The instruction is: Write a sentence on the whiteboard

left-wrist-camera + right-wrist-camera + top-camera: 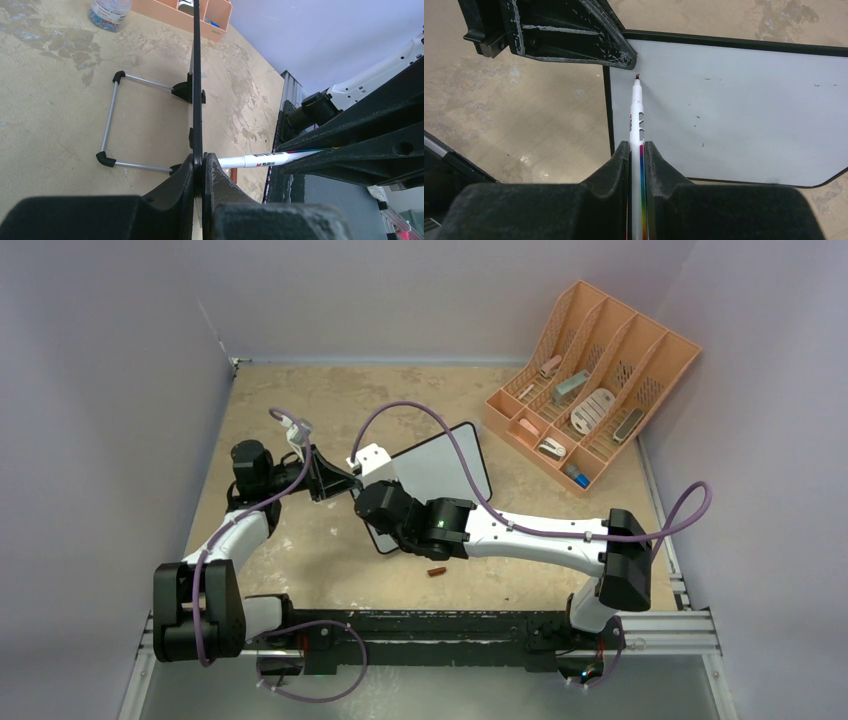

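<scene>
From above, the whiteboard [440, 472] stands tilted mid-table, left of the peach desk organizer [590, 380] in the far right corner. A small reddish-brown piece [437, 571] lies on the table just near of it.

From my left wrist, my left gripper [200, 167] is squeezed tight on the board's thin black edge, seen edge-on. Its wire stand [112, 122] is spread on the table to the left.

From my right wrist, my right gripper [637, 150] is clamped on a white marker [637, 112]. The dark tip sits at the board's white face, close to where my left fingers [589, 40] pinch the frame. I cannot tell whether it touches.
</scene>
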`<state>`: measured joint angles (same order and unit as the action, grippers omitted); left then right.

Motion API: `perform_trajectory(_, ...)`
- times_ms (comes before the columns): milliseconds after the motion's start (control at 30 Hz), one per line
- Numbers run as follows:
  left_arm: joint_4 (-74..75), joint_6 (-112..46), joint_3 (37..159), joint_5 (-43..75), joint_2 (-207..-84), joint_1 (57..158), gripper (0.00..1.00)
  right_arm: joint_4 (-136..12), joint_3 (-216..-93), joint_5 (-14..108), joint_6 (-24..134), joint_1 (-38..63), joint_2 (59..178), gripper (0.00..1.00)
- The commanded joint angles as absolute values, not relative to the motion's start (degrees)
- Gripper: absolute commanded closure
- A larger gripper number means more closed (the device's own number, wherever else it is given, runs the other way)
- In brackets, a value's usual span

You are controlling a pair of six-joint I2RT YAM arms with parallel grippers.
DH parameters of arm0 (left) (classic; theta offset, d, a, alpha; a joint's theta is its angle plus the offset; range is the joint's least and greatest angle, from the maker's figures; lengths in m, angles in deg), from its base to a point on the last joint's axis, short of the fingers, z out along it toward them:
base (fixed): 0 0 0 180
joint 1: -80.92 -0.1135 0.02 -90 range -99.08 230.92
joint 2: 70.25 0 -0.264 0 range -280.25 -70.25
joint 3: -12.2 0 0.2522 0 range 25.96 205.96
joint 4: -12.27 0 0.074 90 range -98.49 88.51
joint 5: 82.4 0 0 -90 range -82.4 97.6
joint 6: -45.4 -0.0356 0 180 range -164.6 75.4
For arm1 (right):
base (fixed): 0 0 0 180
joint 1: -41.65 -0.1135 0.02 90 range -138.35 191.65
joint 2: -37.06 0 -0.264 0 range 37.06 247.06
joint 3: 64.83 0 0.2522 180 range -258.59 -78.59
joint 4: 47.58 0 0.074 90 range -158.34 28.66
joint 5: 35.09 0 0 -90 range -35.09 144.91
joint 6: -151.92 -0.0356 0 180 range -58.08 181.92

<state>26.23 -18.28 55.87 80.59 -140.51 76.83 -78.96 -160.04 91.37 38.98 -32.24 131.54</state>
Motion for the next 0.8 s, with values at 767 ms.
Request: perform_trajectory(767, 25.1, -21.1, 57.0, 81.4, -140.1, 78.0, 1.0, -83.3, -160.9, 90.0, 36.3, -33.6, 131.8, 1.0)
